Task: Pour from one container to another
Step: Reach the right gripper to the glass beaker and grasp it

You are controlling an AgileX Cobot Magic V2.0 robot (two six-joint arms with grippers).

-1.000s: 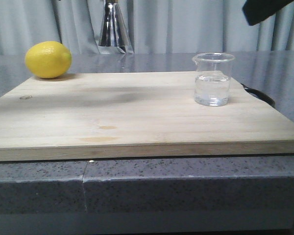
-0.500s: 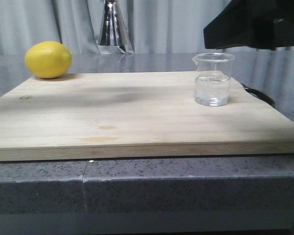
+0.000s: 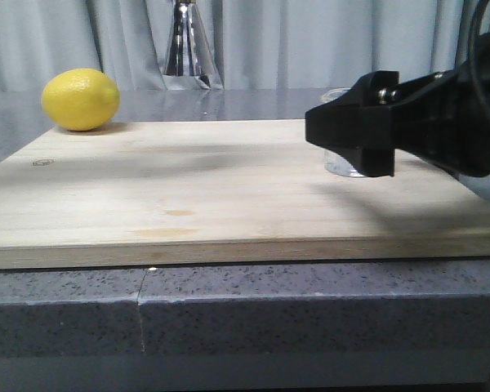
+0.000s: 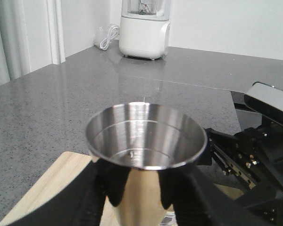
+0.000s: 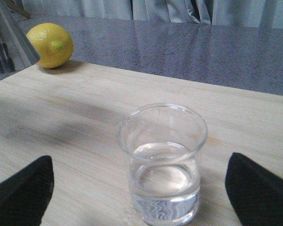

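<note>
Looking at the right gripper (image 5: 139,188) first: its fingers (image 5: 21,190) sit wide apart, one on each side of the glass beaker (image 5: 162,162), not touching it; the beaker stands upright on the wooden board (image 5: 75,122) with clear liquid filling roughly the lower half.

The left gripper (image 4: 141,197) is clamped on the steel jigger (image 4: 145,139), black fingers (image 4: 115,186) pressed on both sides just under the upper cup; the jigger is upright and that cup looks empty and shiny inside.

From the front, the right gripper's black body covers most of the beaker (image 3: 336,167), only bits of rim and base peek out; the wrist view is the one that shows the liquid. The front view also catches just the jigger's flared lower part (image 3: 193,51) up at about 11 o'clock from the beaker, well apart from it. A lemon (image 3: 80,99) sits at the board's far corner, around 10 o'clock; the right wrist view shows it too.

The board lies on a grey speckled counter (image 3: 229,310); pale curtains (image 3: 310,41) hang behind. Only the left wrist view shows a white blender (image 4: 145,28) by the wall.
</note>
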